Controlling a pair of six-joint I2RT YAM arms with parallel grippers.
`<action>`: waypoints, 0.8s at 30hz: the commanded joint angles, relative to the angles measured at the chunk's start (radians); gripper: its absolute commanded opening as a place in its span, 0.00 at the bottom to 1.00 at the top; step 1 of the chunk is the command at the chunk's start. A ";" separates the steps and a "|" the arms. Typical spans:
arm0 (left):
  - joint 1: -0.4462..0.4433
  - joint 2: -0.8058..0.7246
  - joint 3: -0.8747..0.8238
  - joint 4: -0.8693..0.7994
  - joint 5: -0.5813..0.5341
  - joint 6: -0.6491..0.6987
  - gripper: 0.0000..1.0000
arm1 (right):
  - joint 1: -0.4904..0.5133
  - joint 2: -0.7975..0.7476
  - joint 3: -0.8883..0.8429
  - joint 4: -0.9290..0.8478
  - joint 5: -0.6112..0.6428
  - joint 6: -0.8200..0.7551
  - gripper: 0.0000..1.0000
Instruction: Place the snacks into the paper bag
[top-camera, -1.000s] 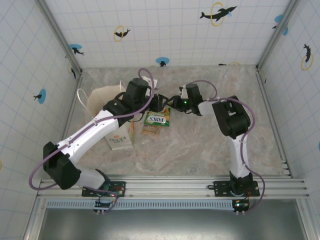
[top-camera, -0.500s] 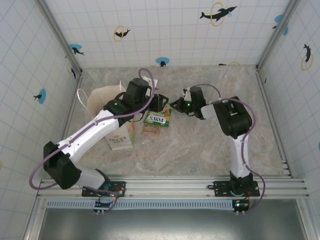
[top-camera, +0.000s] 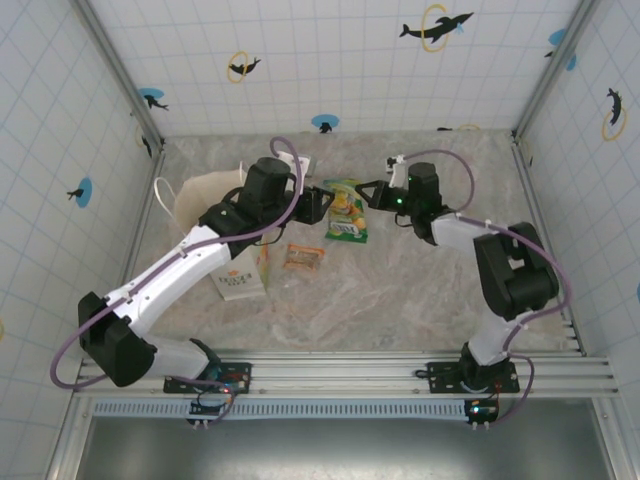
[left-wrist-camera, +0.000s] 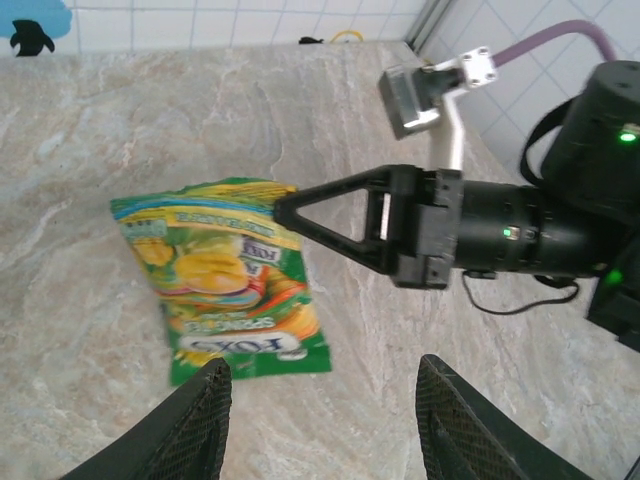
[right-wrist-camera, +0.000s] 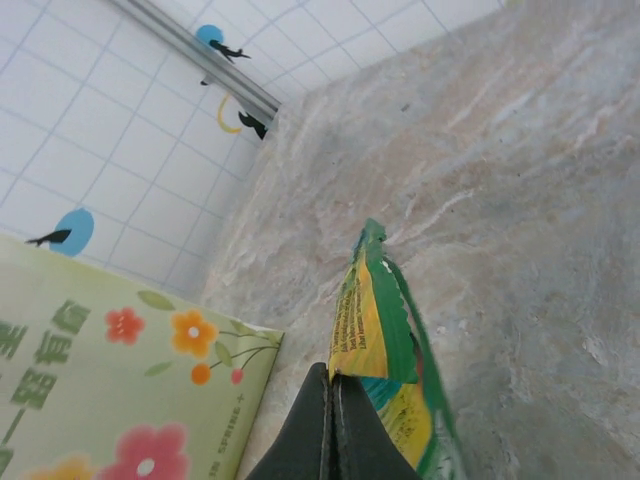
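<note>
Pinching the top edge of the green FOX'S pkt, the R pincer is fully closed, fingertips pressed together w/ the foil btwn them. The pkt hangs from that edge, long axis running from the pinch toward the near side of the bench; can't tell if its lower end is clear of the surface. The L pincer sits just beside the pkt on its left, approx. half open, nothing btwn its fingers. The paper bag is further left again, partly under the L arm; its mouth isn't clearly visible. Key relation: the bag lies left of the held pkt, w/ the L pincer directly in btwn. L arm is nearer the bag, R arm has the pkt. My read: R either carries it leftward past the L pincer or hands over, w/ a clash btwn the arms as the main risk. An orange pkt waits on the bench, nearer the arm bases.
</note>
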 joint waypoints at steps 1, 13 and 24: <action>-0.008 -0.024 -0.004 0.014 0.013 0.066 0.51 | -0.005 -0.138 -0.040 -0.090 0.006 -0.202 0.00; -0.022 -0.031 -0.022 0.018 0.261 0.429 0.52 | -0.052 -0.557 -0.137 -0.367 -0.109 -0.616 0.00; -0.106 -0.020 -0.026 -0.070 0.290 0.736 0.59 | -0.087 -0.752 -0.161 -0.525 -0.335 -0.775 0.00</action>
